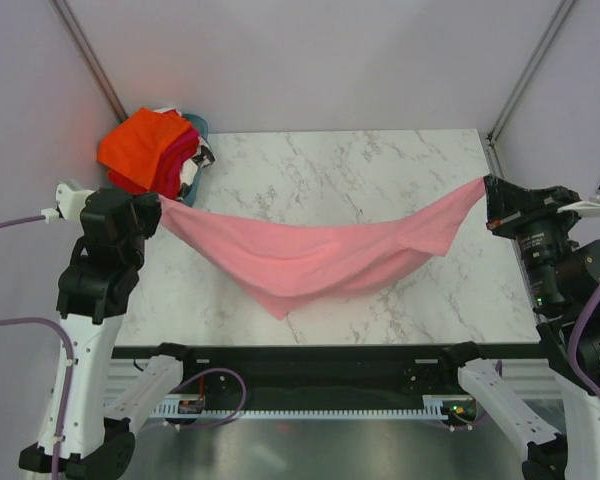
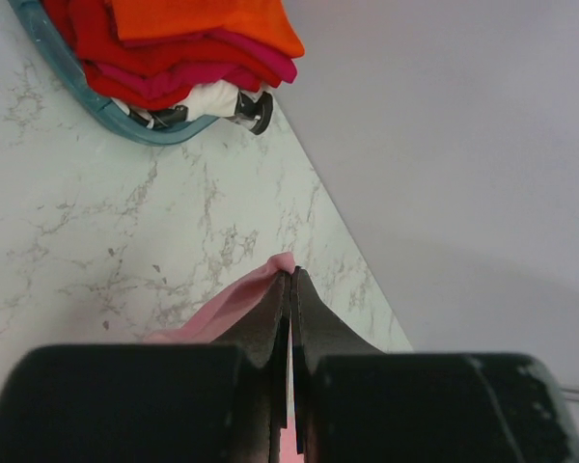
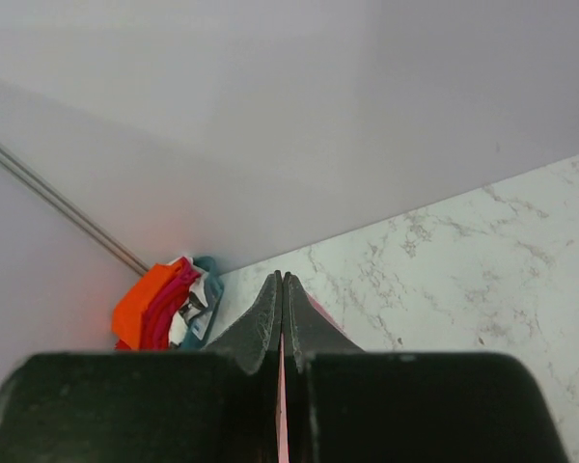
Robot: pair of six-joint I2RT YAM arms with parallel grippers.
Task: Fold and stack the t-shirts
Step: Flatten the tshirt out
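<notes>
Your left gripper (image 1: 162,203) and right gripper (image 1: 485,188) pinch opposite ends of the pink t-shirt (image 1: 310,262), stretching it over the table (image 1: 360,170), likely to lay it flat.

basket (image 2: 135,130) mostly buried under t-shirts (image 2: 188,43), white item (image 2: 212,96) unidentifiable

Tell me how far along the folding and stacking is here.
Done: nothing; no folded stack shows on the table. In hand: the left tool and right tool are shut on opposite ends of the pink t-shirt, which hangs unfolded and sagging between them. Left: folding it, then the orange, red and magenta t-shirts heaped in the teal basket.
</notes>
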